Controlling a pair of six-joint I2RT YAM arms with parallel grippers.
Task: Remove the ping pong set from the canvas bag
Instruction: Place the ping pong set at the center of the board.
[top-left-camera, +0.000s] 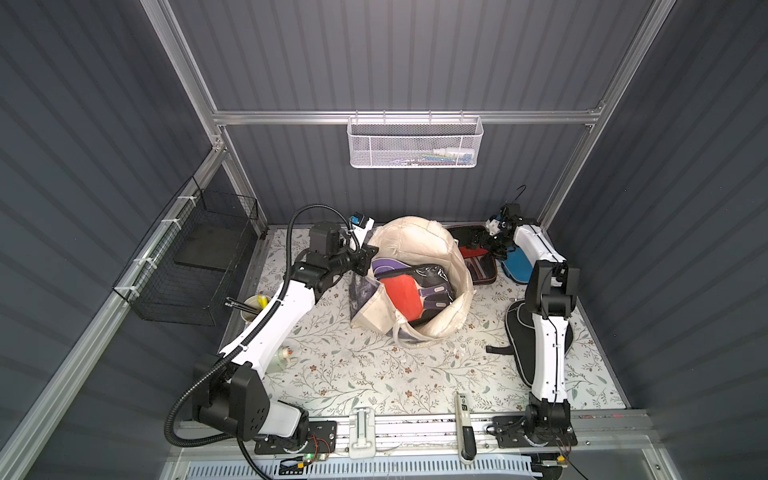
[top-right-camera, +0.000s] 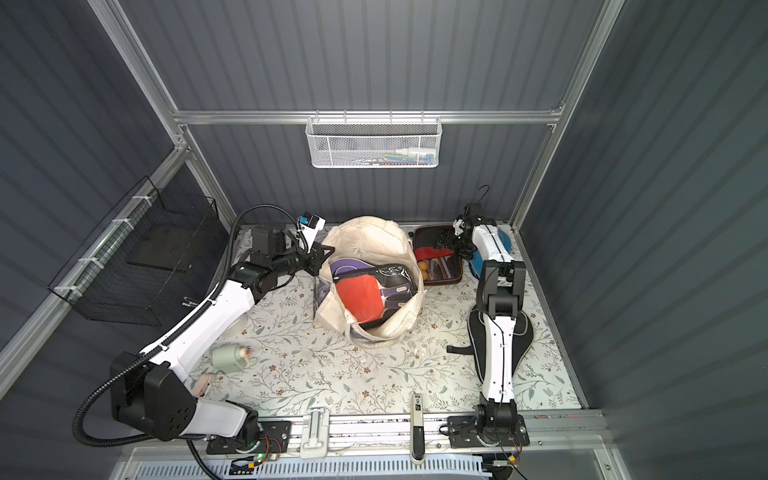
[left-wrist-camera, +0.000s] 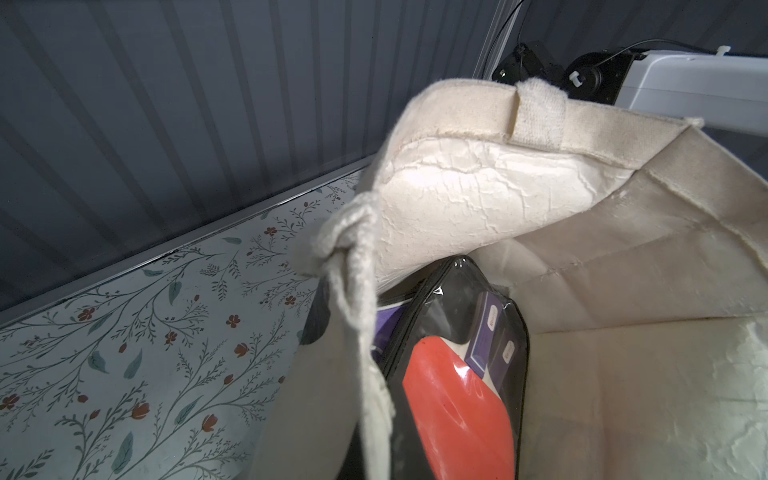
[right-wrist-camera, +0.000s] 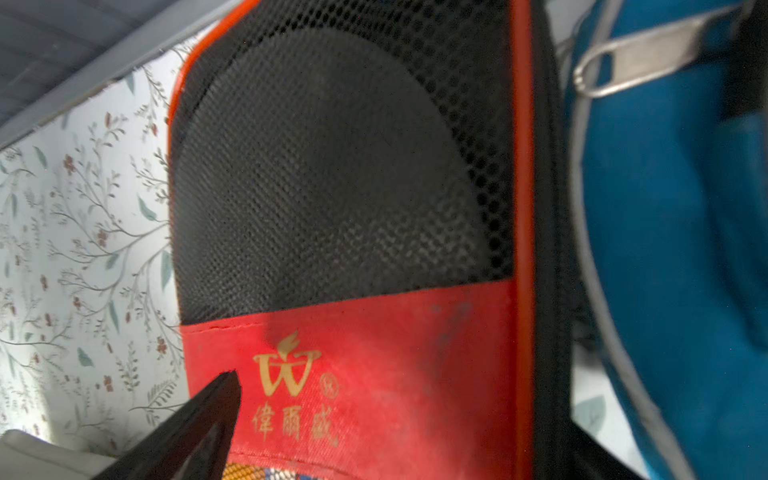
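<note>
Ping pong set (top-left-camera: 399, 297) half out: paddle pack (left-wrist-camera: 457, 374) and purple cover (top-left-camera: 388, 266) sit in your canvas bag (top-left-camera: 415, 237). Left gripper (top-left-camera: 365, 259) pinches its rim; right gripper (top-left-camera: 482, 243) hangs open over the red case (right-wrist-camera: 415, 353).

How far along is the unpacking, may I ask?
Already out: the red-and-black rectangular case, blue fabric paddle cover and black fabric paddle cover. In hand: the left gripper holds the cream canvas tote bag by its rim; the right gripper hangs open above the case. Left inside: a clear-fronted red-paddle pack and purple fabric cover.
</note>
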